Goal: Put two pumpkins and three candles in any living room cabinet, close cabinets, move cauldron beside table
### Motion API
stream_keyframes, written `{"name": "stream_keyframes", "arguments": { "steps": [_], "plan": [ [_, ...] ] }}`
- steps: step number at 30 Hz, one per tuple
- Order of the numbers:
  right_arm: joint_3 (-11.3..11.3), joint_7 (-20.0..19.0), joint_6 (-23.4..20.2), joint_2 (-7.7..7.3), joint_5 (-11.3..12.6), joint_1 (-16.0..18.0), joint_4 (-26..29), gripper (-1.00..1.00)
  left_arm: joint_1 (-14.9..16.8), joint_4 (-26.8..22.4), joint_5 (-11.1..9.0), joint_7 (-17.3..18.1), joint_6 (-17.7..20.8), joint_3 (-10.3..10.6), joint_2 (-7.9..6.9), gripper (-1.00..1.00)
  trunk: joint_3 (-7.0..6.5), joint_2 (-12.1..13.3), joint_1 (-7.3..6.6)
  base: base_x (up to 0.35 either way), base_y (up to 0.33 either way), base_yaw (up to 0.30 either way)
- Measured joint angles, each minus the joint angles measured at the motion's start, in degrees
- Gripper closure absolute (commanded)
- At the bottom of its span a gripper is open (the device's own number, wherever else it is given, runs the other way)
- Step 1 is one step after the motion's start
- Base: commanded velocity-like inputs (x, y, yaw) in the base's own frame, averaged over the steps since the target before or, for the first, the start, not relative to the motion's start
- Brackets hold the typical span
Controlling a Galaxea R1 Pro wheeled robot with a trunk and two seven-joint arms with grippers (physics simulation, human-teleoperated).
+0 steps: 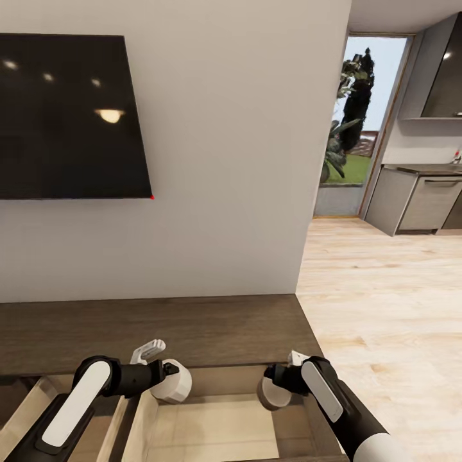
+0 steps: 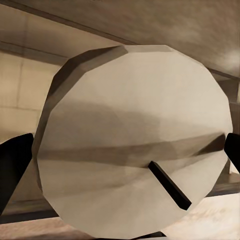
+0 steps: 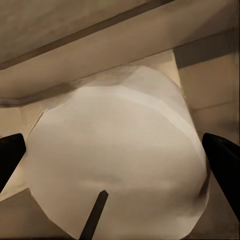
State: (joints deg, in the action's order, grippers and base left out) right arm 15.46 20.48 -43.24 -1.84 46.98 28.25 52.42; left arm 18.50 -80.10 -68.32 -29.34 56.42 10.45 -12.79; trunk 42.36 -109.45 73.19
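Left gripper (image 2: 127, 150) clasping one candle (image 2: 132, 135), right gripper (image 3: 117, 160) clasping another candle (image 3: 117, 155), both over the open cabinet (image 1: 154, 327) compartment, at 6 o'clock.

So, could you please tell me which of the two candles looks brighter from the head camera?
The candle in the left pincer, the left candle, looks almost white; the right candle, in the right pincer, sits shaded over the open cabinet.

bright daylight render, soft shadows
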Motion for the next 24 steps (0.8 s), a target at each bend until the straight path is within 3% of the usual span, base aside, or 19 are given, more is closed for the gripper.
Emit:
{"name": "stream_keyframes", "arguments": {
  "steps": [9,19,24],
  "plan": [
    [-0.03,2.35,-0.66,0.06,0.11,0.00,-0.13,1.00,0.00,-0.12,0.02,-0.11,-0.02,0.09,0.00,1.00,0.00,0.00,0.00,0.000,0.000,0.000],
    [-0.03,2.52,-0.62,0.06,-0.04,0.00,-0.06,1.00,-0.01,0.00,0.01,-0.34,-0.06,0.25,0.11,1.00,1.79,-4.00,2.19,0.000,0.000,0.000],
    [-0.03,2.52,-0.62,0.06,-0.06,0.00,-0.04,1.00,-0.01,0.08,0.03,-0.73,-0.16,2.79,0.16,1.00,2.69,-6.00,3.29,0.000,0.000,0.000]
  ]
}}
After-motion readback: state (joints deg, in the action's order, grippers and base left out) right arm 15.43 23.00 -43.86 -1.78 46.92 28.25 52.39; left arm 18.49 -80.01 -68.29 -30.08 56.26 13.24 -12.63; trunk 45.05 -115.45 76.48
